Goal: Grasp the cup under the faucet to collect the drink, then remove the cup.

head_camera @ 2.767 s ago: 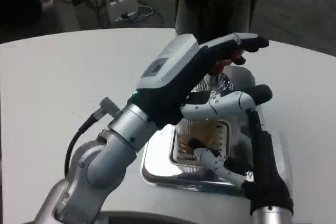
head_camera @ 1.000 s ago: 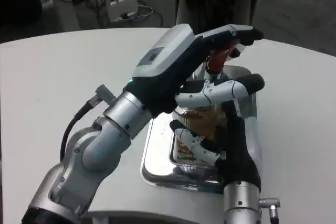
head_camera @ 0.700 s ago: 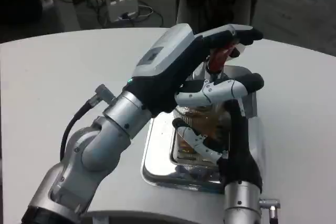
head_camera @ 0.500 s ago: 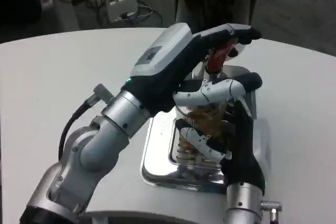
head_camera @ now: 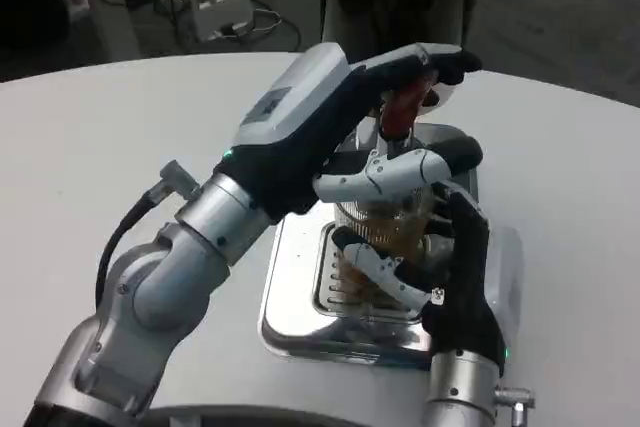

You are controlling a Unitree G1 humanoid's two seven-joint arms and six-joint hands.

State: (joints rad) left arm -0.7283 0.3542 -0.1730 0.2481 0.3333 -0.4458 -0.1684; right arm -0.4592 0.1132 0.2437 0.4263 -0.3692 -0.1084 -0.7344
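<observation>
the left hand (head_camera: 330, 117) reaches in from the left over the silver drip tray (head_camera: 295, 292), its fingers stretched across the red faucet handle (head_camera: 403, 112) and resting on it; whether they actually clasp it cannot be told. below it the clear cup (head_camera: 385, 232), holding amber drink, stands on the tray's grate under the faucet. the right hand (head_camera: 455, 282) comes up from the lower right, its fingers wrapped around the cup's sides, gripping it.

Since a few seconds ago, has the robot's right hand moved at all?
Yes. The right hand has come in from the tray's right side toward its middle, and now wraps around the cup.
</observation>
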